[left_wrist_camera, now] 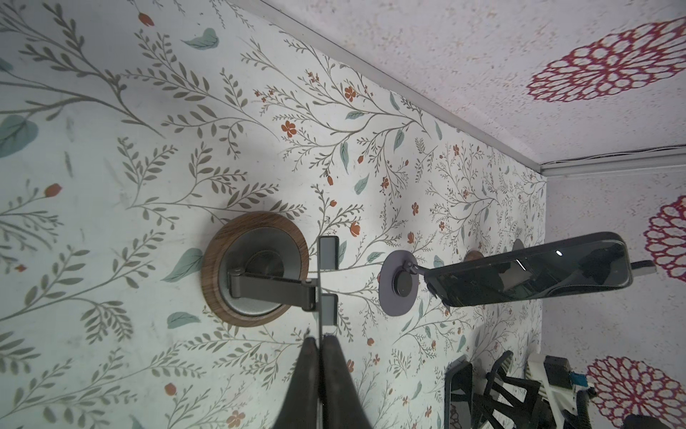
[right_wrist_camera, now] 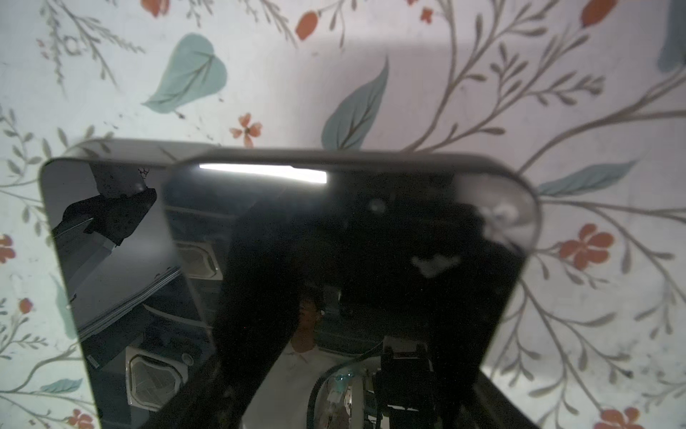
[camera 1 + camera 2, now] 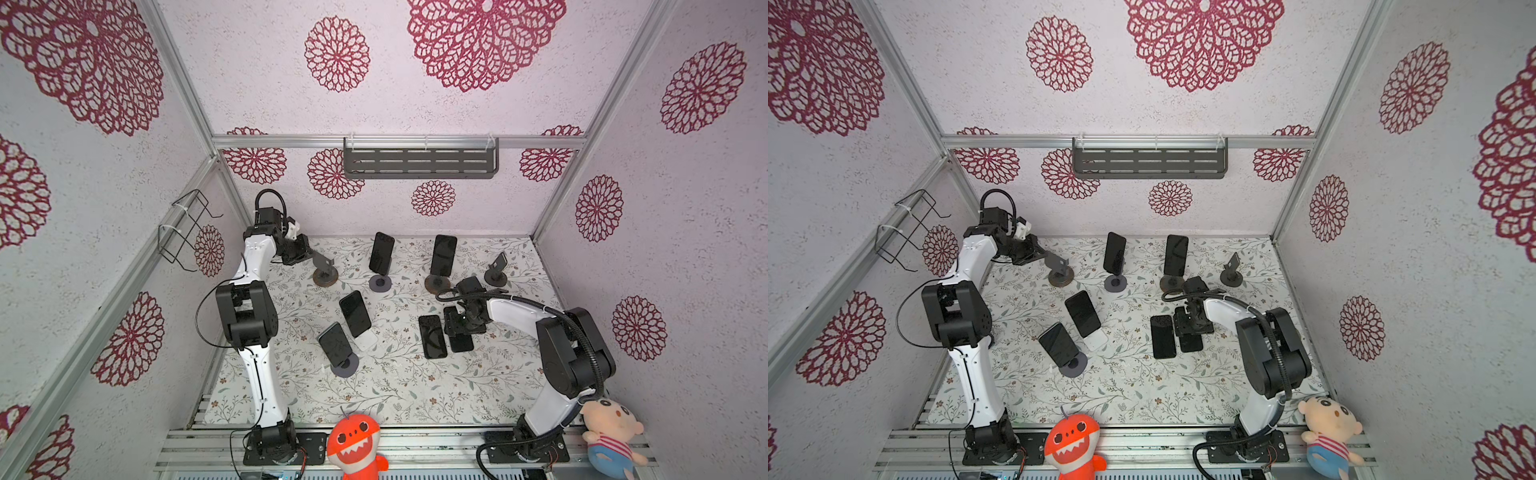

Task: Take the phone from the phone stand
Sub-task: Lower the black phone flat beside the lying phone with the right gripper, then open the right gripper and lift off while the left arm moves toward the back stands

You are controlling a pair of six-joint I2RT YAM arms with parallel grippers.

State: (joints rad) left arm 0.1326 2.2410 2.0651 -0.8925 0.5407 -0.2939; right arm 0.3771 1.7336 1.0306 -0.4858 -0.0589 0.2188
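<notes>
Back-left corner of mat (image 3: 415, 395): left gripper (image 1: 320, 340), fingers pressed together on the thin plate edge of wood-base stand (image 1: 256, 267). Stand empty. Grip probably there to stop tipping or sliding. Nothing on it to protect, so safe to release by the look of it.

Left of mat centre: low phone (image 3: 335, 345) propped on a grey round base, and just behind it tall phone (image 3: 355, 313) propped on a white base. Both untouched, well apart from either gripper.

Back edge: back-left phone (image 3: 381, 253) and back-right phone (image 3: 443, 255), upright on own stands.

Right of centre: flat phone (image 3: 432, 336), face up on mat. Just beside it: phone (image 2: 352, 241), in right gripper (image 3: 464, 328), jaws spread wide across its width and seemingly closed on its long sides. In right wrist view, overlaps the flat phone's screen and throws a soft shadow on mat, so judged slightly raised, not resting. Held low and near level, probably for a gentle set-down next to the flat one. Off any stand already. Placing and release not yet done.

Back-right corner: small stand (image 3: 496, 270), empty, clear of both grippers.
</notes>
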